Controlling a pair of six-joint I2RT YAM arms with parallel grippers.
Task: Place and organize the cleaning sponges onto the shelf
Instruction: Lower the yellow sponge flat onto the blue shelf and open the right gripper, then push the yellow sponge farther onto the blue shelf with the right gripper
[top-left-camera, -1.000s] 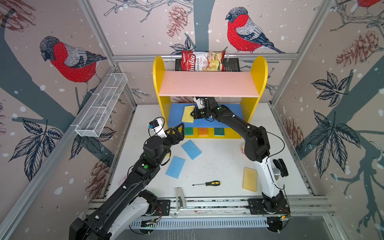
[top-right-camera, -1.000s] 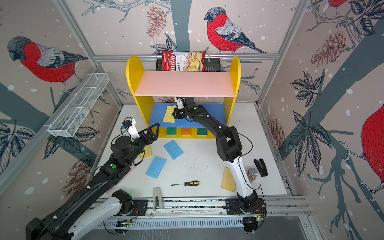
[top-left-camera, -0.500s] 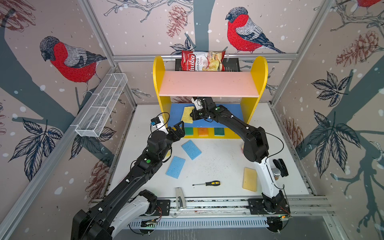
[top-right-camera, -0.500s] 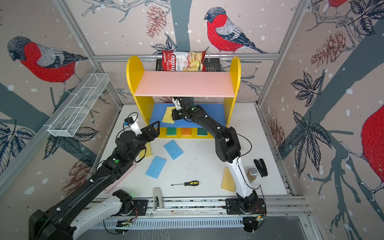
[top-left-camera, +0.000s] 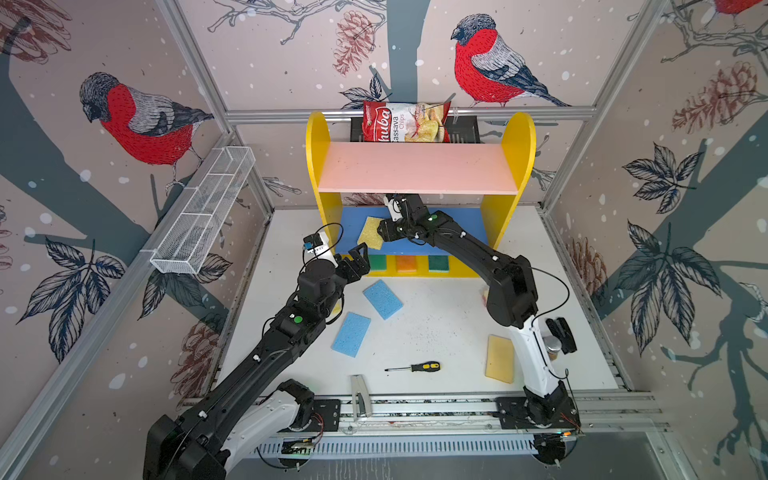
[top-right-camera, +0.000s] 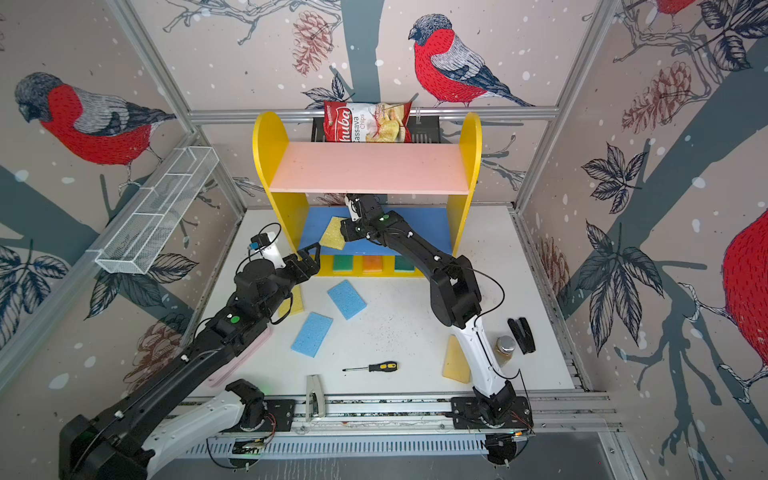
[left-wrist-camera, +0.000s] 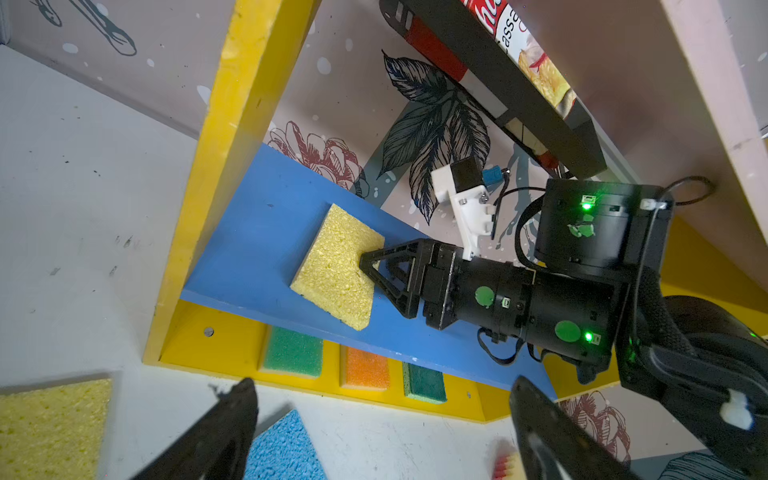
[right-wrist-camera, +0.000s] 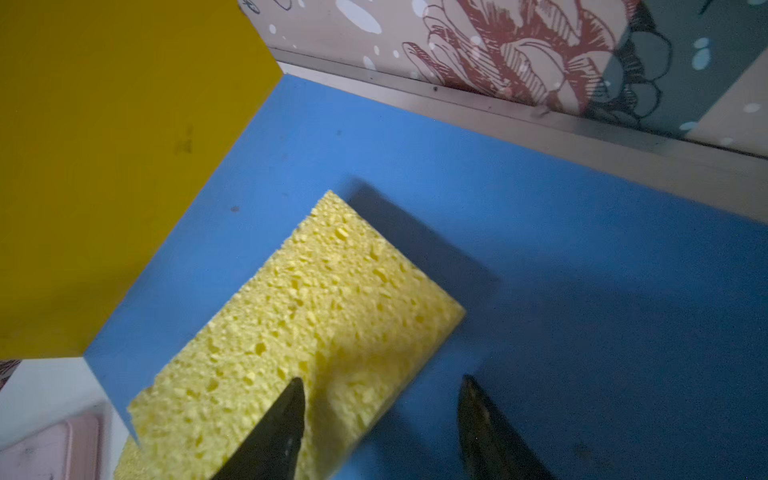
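Right gripper (right-wrist-camera: 382, 379) stands parted over the yellow sponge (right-wrist-camera: 291, 316), gripping nothing. The sponge lies flat on the blue middle board (right-wrist-camera: 540, 249) of the shelf (top-left-camera: 517, 137), toward the side panel (right-wrist-camera: 104, 166); I judge that leaves room alongside. Left gripper (left-wrist-camera: 382, 381) hangs wide and empty near the blue sponges (top-left-camera: 382, 293), which I take as the likely next pick.

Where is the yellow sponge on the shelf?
In a top view the yellow sponge lies on the blue middle board, toward its left end by the yellow side panel, the open right hand at its edge.
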